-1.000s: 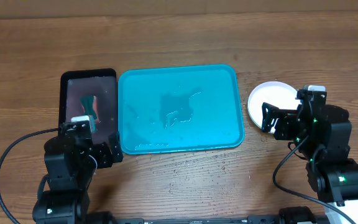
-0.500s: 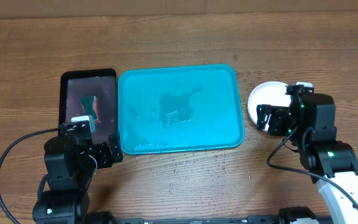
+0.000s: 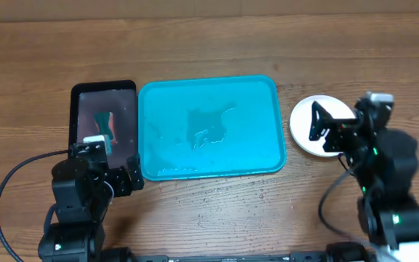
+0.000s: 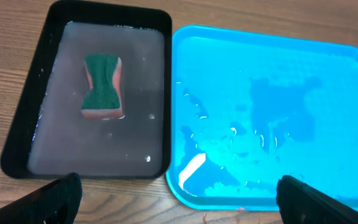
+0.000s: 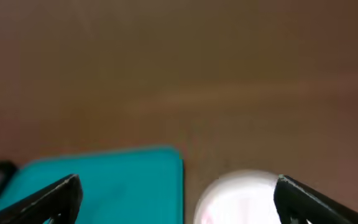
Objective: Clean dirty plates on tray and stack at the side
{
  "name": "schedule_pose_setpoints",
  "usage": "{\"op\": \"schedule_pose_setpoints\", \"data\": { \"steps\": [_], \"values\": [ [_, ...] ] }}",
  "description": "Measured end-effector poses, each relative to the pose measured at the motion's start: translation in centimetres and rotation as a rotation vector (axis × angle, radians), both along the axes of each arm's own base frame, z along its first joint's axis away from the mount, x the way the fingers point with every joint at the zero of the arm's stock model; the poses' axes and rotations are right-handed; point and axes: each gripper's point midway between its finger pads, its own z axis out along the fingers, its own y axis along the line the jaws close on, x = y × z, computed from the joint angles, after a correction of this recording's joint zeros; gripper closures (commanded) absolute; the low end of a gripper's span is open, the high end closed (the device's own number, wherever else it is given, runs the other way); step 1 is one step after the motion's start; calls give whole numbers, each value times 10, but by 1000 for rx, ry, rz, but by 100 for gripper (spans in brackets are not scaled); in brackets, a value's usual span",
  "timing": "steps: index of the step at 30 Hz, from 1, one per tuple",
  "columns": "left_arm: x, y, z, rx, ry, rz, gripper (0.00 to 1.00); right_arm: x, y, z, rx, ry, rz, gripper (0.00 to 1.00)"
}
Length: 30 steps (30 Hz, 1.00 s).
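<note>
Centre frame, the large turquoise plastic tray (image 3: pixel 209 127) lies bare — round white plate (image 3: pixel 300 120) at right, left gripper (image 4: pixel 179 190) and right gripper (image 5: pixel 179 193) gaping empty — task seems done.

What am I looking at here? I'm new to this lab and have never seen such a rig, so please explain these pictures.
Two robot arms stand at a wooden table, each ending in a two-finger gripper. The overhead picture comes from a fixed camera above: left arm at lower left, right arm at lower right. The other two come from wrist cameras, so the dark tips in their lower corners are each gripper's own fingers. On the table lie a wet turquoise tray, a black tray of water holding a sponge, and a white plate right of the turquoise tray. The left gripper and right gripper are open, holding nothing.
</note>
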Motion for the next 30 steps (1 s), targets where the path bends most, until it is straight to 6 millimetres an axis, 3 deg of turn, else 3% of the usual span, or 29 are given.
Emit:
{"op": "schedule_pose_setpoints", "data": {
  "steps": [3,5,11,18,26,30],
  "values": [
    [0,0,-1,0,2,0,0,-14,-1,19,12,-167,-2,0],
    [0,0,-1,0,2,0,0,-25,-2,21,19,-254,-3,0],
    [0,0,-1,1,4,2,0,-50,-5,4,32,-440,-7,0],
    [0,1,-1,2,3,2,0,-61,-8,-15,39,-552,-20,0],
    [0,0,-2,1,4,2,0,-56,-13,-63,15,-420,-52,0],
    [0,0,-2,2,4,2,0,-55,-13,-105,-10,-254,-48,0]
  ]
}}
